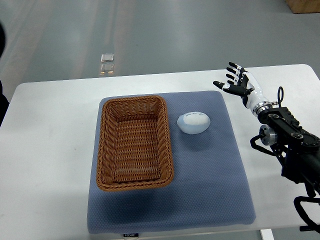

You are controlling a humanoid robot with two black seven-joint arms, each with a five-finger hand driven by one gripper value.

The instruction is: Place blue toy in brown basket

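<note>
A pale blue, egg-shaped soft toy (194, 122) lies on the blue-grey mat (210, 190), just right of the brown wicker basket (103, 150). The basket stands on the left half of the mat and holds nothing. My right hand (236, 81) is over the white table beyond the mat's far right corner, fingers spread and holding nothing. It is to the right of and beyond the toy, well apart from it. Its black arm (287, 135) comes in from the right edge. A black bit of the left arm shows at the left edge.
The white table (50, 150) carries the mat. Grey floor lies beyond the table's far edge, with a small shiny plate (107, 62) set in it. A brown box corner (302, 5) shows at the top right.
</note>
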